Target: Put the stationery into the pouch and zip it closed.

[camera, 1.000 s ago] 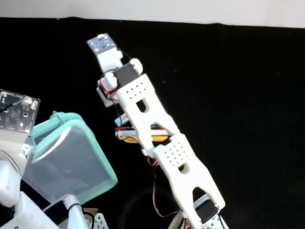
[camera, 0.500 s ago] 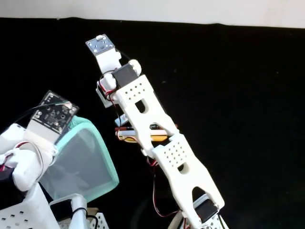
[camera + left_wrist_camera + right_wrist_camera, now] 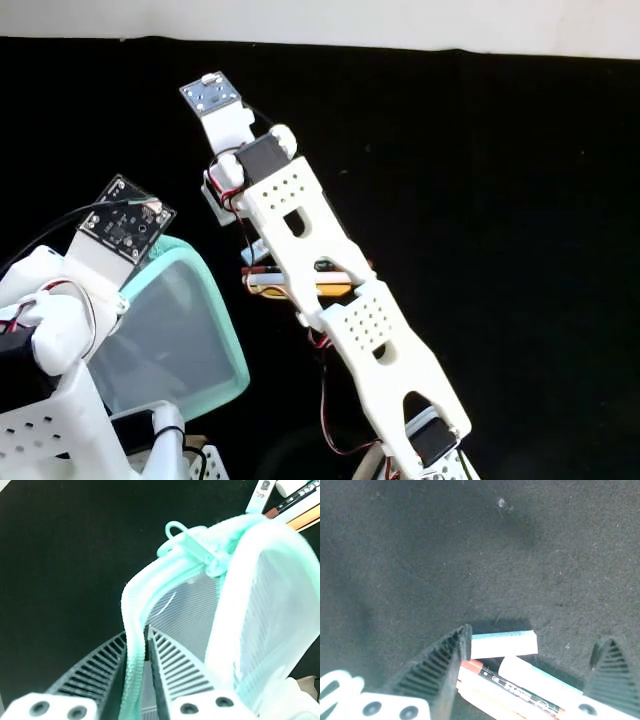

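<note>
High view: stationery [image 3: 262,288] mostly hidden beneath right arm [image 3: 370,330], outstretched over black worktop [image 3: 500,200]; mint mesh pouch [image 3: 190,340] at lower left, partly covered by left arm [image 3: 60,330].
Left wrist view: left gripper [image 3: 136,632] fingers [image 3: 175,665] clenched on pouch's zip edge.
Right wrist view: right gripper [image 3: 537,635] fingers [image 3: 437,667] spread wide over stationery; pens [image 3: 520,686] cut off at frame edge.

Black tabletop [image 3: 480,200], matte and cloth-like, spread across nearly all of the high view. Ends at its far edge against a pale strip [image 3: 400,18], plain and bright, lying straight along that edge. Up close in the right wrist view, dotted with small lint specks [image 3: 501,502] and fine pale fibres scattered over the tabletop's dark weave.
</note>
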You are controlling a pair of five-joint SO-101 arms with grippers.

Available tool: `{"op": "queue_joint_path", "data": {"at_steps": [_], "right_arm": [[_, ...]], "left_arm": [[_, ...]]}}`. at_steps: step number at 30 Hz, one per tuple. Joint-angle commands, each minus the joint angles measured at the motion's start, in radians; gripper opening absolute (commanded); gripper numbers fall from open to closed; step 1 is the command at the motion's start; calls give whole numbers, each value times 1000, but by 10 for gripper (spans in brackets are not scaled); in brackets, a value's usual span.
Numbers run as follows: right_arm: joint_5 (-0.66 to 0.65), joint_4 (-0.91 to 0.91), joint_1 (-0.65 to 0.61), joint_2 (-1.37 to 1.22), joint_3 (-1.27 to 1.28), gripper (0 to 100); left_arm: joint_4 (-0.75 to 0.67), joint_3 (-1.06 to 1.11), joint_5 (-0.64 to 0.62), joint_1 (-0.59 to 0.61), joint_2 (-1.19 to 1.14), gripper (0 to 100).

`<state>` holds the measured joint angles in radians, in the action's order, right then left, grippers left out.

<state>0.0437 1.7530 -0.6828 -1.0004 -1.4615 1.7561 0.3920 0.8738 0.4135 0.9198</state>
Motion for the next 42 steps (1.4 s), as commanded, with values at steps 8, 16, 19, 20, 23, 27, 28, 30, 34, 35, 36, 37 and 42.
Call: {"op": "queue_joint_path", "data": {"at_steps": [8,16,19,20,23,27,28,30,34,35,36,37,42], "right_arm": [[5,10,-2,13,-2,372],[5,10,-5,13,-2,372],[5,10,-7,13,-2,372],[5,10,-7,13,-2,372],[5,10,-7,13,-2,372],[5,10,-7,13,-2,372],[5,10,-7,13,-2,372],[5,10,-7,13,-2,372],[5,10,-7,13,-2,372],[5,10,-7,13,-2,372],[5,10,-7,13,-2,372],[5,10,-7,15,-2,372],[5,10,-7,15,-2,372]], "left_arm": [[11,-156,-181,128,-5,257],[11,-183,-319,189,-5,251],[9,-193,-319,254,4,252],[9,-189,-319,269,19,252],[8,-183,-319,306,91,252],[8,-166,-316,366,194,252],[8,-153,-316,380,211,253],[8,-102,-315,397,239,253],[6,4,-316,398,278,253],[6,19,-316,400,291,254],[6,28,-316,400,305,255],[6,35,-318,400,320,255],[8,31,-316,401,426,255]]}}
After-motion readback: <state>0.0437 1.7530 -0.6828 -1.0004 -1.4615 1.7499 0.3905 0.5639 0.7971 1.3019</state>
